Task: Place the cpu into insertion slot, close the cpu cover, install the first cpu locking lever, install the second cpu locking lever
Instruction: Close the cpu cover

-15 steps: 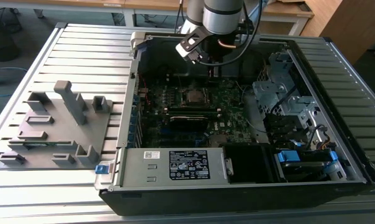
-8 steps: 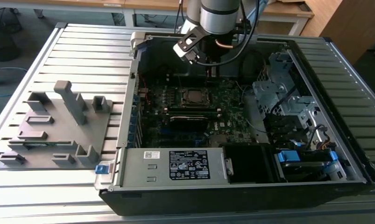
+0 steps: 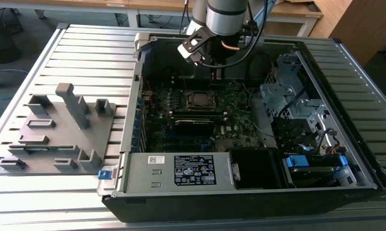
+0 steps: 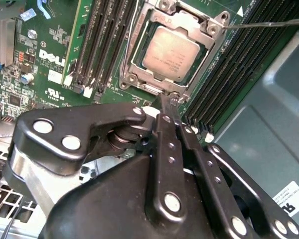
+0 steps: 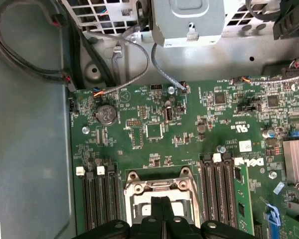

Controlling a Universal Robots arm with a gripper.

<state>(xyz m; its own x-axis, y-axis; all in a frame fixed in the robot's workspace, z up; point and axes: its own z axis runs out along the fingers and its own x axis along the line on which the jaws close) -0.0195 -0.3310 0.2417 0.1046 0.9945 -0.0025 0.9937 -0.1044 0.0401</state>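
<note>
Slatted metal worktop (image 3: pixel 83 57) carries an open computer case (image 3: pixel 346 110) lying on its side, with a grey moulded fixture (image 3: pixel 58 130) beside it on the exterior view's left. The arm reaches down into the case over the green motherboard (image 5: pixel 189 134).

The insertion slot (image 3: pixel 199 99) sits near the middle of the board, between two banks of long black memory slots (image 4: pixel 109 40). The cpu (image 4: pixel 170 54) is seated in it, silver-grey face up. The cpu cover (image 4: pixel 137 55) lies down over the chip's edges, and the face shows through the cut-out centre. One thin locking lever (image 4: pixel 264 23) projects from a corner of the socket, passing over the adjacent memory slots.

The gripper (image 4: pixel 165 99) is clenched, fingers pressed together with nothing visible between them. In the second wrist view its tip (image 5: pixel 162 201) is at the socket's rim, just beside the cover's edge; contact cannot be confirmed.
</note>
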